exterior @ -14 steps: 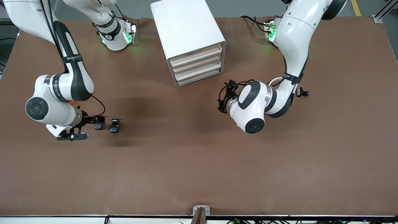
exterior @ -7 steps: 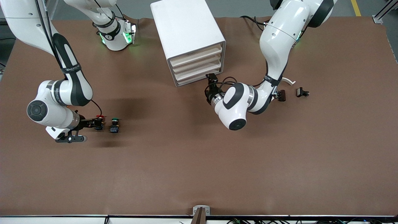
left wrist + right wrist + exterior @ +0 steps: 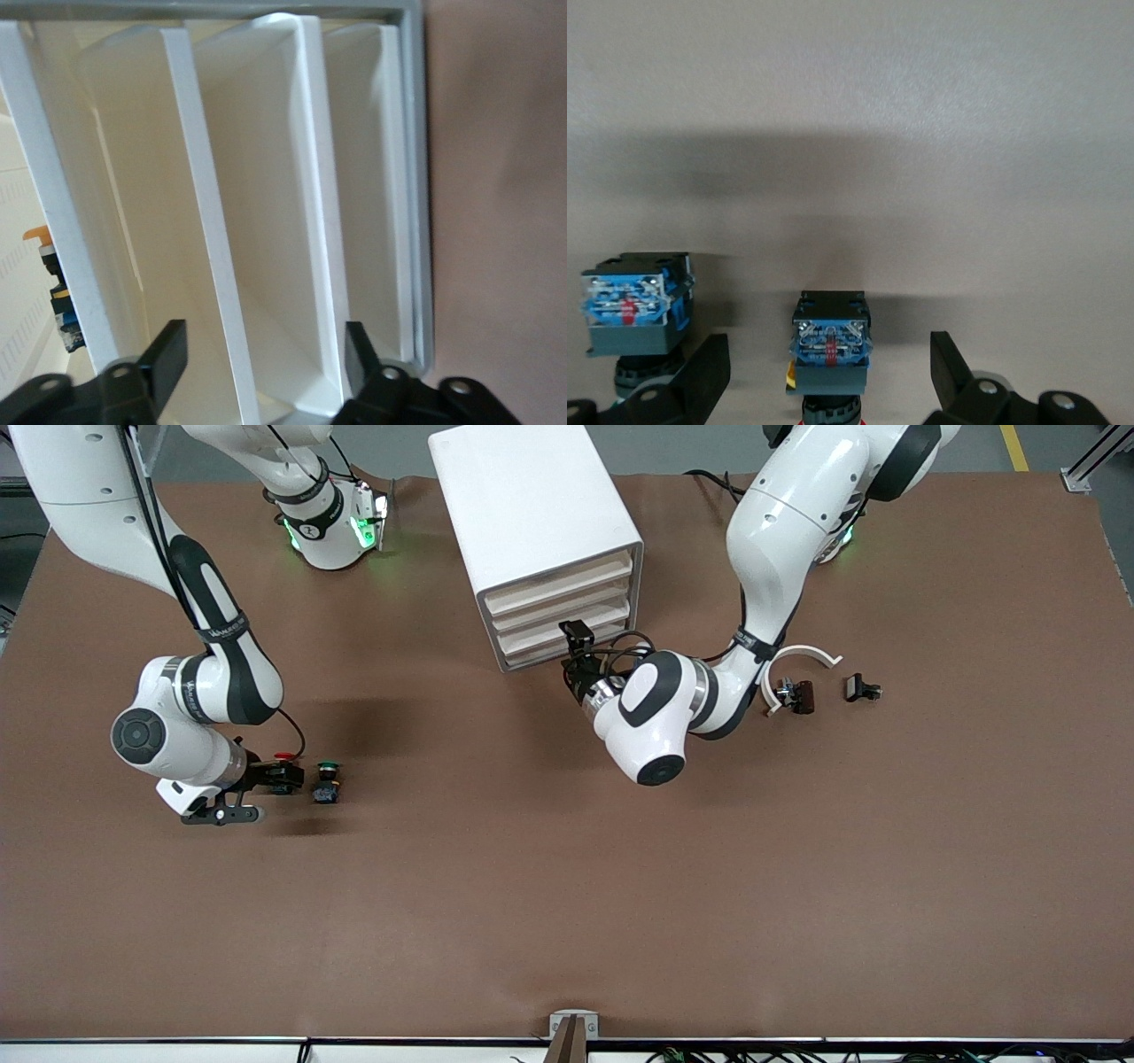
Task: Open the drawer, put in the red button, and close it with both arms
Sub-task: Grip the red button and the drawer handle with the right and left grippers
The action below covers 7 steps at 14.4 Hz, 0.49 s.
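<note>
The red button [image 3: 283, 760] stands on the table beside the green-capped button [image 3: 327, 778]. My right gripper [image 3: 276, 778] is open at table level, its fingers on either side of the red button's blue body [image 3: 830, 341]. The right gripper [image 3: 828, 376] does not touch it. The green button's body [image 3: 633, 305] is just outside one finger. The white cabinet [image 3: 532, 505] has its four cream drawers [image 3: 563, 607] shut. My left gripper [image 3: 580, 669] is open, close in front of the lower drawers. In the left wrist view the left gripper [image 3: 264, 354] spans the drawer fronts [image 3: 266, 204].
A white curved piece [image 3: 802, 657], a small dark part [image 3: 797, 695] and a black clip [image 3: 861, 688] lie toward the left arm's end. A small orange-and-blue thing [image 3: 55, 292] shows at the edge of the left wrist view.
The left arm has swung in from the open table to the front of the cabinet's lower drawers. The right gripper has edged forward so its fingers flank the red button.
</note>
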Tool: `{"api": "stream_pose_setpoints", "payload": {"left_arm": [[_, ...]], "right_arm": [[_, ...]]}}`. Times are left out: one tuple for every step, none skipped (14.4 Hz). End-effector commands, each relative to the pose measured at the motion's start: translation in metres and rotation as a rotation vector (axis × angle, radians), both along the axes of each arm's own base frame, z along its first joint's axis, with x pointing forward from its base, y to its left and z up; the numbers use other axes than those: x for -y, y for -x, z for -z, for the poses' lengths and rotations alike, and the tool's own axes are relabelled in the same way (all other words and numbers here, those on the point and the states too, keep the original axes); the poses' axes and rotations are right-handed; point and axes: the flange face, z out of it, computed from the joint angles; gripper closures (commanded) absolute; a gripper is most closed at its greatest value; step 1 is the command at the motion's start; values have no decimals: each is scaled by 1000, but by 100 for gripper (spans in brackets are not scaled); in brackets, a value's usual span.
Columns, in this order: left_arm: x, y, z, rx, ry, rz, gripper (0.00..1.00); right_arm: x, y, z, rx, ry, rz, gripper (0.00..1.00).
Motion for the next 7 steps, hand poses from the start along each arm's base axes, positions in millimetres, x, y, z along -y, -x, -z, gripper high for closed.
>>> {"api": "stream_pose_setpoints", "payload": {"left_arm": [[14, 18, 8, -70, -42, 13, 31], [19, 25, 13, -78, -48, 26, 31], [21, 29, 16, -82, -51, 33, 31], [26, 37, 25, -92, -59, 47, 36], [26, 38, 25, -97, -60, 50, 36], [25, 42, 23, -122, -60, 72, 36], [23, 42, 21, -132, -58, 78, 36]], "right_arm": [[3, 6, 8, -7, 2, -9, 0], [3, 6, 8, -7, 2, -9, 4], [3, 6, 8, -7, 2, -9, 19], [3, 5, 9, -7, 2, -9, 32], [3, 6, 9, -8, 2, -9, 44], [3, 5, 11, -10, 2, -8, 52], [3, 4, 11, -8, 2, -7, 61]]}}
